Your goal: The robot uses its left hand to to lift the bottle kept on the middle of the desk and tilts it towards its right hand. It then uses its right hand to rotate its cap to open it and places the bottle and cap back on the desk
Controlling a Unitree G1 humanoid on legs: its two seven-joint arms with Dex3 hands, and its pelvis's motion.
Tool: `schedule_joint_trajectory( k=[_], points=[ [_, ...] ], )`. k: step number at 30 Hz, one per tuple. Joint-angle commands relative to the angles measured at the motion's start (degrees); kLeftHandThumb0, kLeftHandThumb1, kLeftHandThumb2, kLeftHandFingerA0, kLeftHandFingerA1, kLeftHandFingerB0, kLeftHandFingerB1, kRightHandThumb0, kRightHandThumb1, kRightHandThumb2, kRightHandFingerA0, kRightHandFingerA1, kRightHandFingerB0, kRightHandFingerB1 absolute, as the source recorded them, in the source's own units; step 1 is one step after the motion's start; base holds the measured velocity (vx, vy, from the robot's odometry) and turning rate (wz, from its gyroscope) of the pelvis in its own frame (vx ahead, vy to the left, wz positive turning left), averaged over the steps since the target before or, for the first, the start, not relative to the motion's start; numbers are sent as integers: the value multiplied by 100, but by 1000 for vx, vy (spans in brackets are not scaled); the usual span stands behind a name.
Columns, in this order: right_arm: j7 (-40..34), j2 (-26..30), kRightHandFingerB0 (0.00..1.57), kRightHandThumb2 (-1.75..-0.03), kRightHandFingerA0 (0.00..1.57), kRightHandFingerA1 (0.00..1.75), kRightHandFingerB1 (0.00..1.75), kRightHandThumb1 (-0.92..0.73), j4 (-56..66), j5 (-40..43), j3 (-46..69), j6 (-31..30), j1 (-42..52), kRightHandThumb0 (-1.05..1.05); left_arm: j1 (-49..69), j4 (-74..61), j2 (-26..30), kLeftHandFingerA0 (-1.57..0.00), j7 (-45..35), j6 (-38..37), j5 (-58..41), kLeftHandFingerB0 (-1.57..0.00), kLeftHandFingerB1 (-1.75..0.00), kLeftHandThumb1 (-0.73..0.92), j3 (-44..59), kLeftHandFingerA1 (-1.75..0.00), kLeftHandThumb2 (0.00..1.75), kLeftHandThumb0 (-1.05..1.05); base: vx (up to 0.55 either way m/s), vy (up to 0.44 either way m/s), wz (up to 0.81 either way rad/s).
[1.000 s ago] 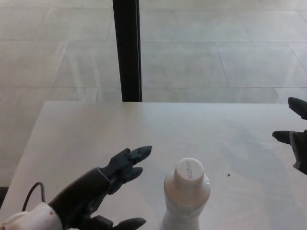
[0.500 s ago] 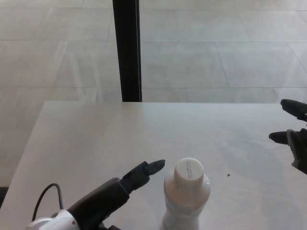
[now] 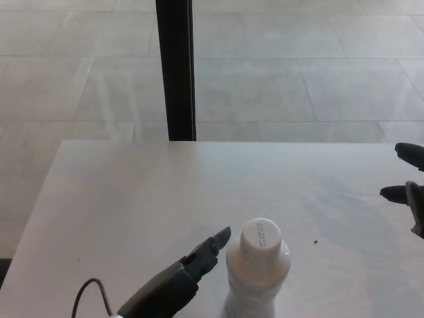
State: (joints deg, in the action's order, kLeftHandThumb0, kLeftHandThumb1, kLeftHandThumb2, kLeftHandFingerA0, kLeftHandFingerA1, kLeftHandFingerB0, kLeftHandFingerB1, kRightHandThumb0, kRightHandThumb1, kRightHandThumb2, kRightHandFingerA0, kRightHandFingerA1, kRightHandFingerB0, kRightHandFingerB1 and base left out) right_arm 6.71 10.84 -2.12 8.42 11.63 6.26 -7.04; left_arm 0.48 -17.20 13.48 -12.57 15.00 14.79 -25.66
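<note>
Just to the right of the left hand [image 3: 199, 262] stands the bottle [image 3: 256, 275], upright on the pale surface [image 3: 132, 192] at the bottom middle of the head view, its white cap [image 3: 260, 237] on top. That left hand reaches in from the lower left, dark fingertips [image 3: 222, 236] pointing up and right, right beside the bottle's shoulder; contact cannot be judged from this angle. It holds nothing, but only a narrow sliver of it shows, so how far its fingers spread cannot be told. A thin cable [image 3: 93, 291] loops behind its wrist at the bottom edge.

Well off to the far side of the bottle, the right hand [image 3: 409, 189] peeks in at the picture's right edge, two dark fingers apart from each other with nothing between them, hanging over the surface's right side. A tiny dark speck [image 3: 315, 242] sits on the surface between the bottle and that right hand. Beyond the left hand, past the surface's far edge, a black post [image 3: 175, 69] rises from the tiled floor [image 3: 298, 73].
</note>
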Motion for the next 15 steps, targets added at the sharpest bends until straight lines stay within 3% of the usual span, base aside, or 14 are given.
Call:
schedule_joint_trajectory(
  k=[1,4,9,11,15],
  points=[
    [-68,-49,55,-63,71,77,40,-77,88,23,38,-92,90,-66,227,106,-490,0,678,187,401,0,0,54,7,-21,92,-97,0,0,0],
    [-60,-67,56,-63,72,78,41,-76,88,22,48,-72,120,-66,357,242,-1186,0,1213,98,400,0,0,52,40,-26,89,-92,0,0,0],
    [-82,-105,57,-63,72,78,41,-76,115,13,56,-70,154,-66,405,646,-1835,0,1645,-252,322,0,0,55,106,-25,92,-101,0,0,0],
    [-72,-116,58,-63,73,78,40,-76,113,34,71,-67,158,-66,403,700,-2095,0,1695,-205,227,0,-8,52,126,-25,92,-99,0,0,0],
    [-18,-116,57,-63,72,78,40,-76,140,78,90,-67,162,-65,454,692,-2388,0,1644,-23,230,0,-4,56,0,-21,93,-105,0,0,0]
  ],
)
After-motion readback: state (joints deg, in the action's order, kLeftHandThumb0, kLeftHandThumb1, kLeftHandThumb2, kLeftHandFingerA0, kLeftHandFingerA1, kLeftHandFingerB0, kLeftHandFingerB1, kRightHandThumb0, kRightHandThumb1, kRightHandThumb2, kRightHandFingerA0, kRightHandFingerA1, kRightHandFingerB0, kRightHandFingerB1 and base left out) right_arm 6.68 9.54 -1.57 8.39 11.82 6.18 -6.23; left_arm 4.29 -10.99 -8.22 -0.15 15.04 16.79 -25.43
